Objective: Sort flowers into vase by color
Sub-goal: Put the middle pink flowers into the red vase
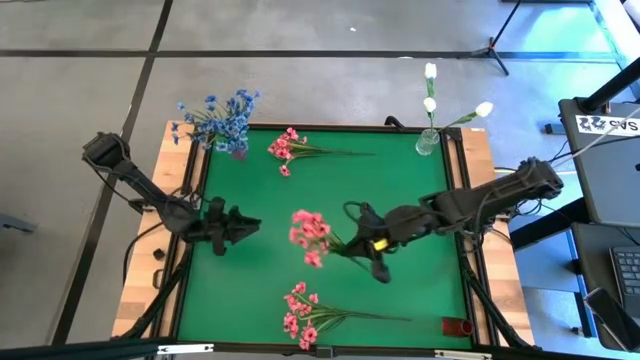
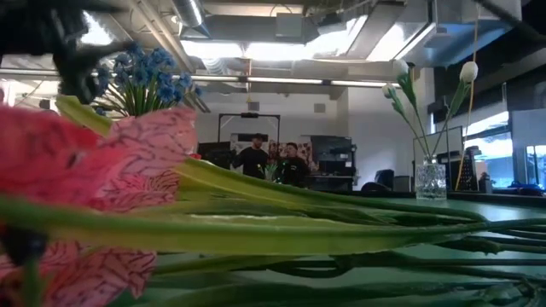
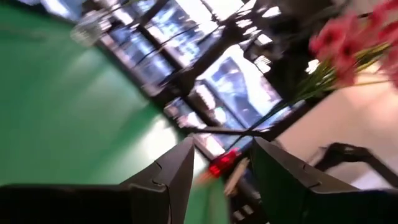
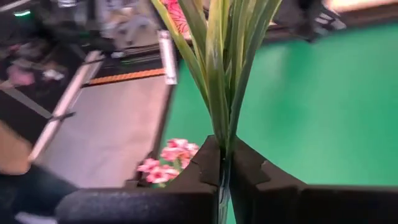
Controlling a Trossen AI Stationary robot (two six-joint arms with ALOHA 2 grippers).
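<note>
We saw the right tool clamped tight on the stem of a pink flower spray over the middle of the green desk. The left tool waited nearby, fingers apart and empty.

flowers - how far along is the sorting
Done: blue flowers and white buds stand in vases at the back corners. In hand: the right gripper is shut on a pink spray at mid-mat. Left: two pink sprays, at the back and front. The left gripper waits open.
</note>
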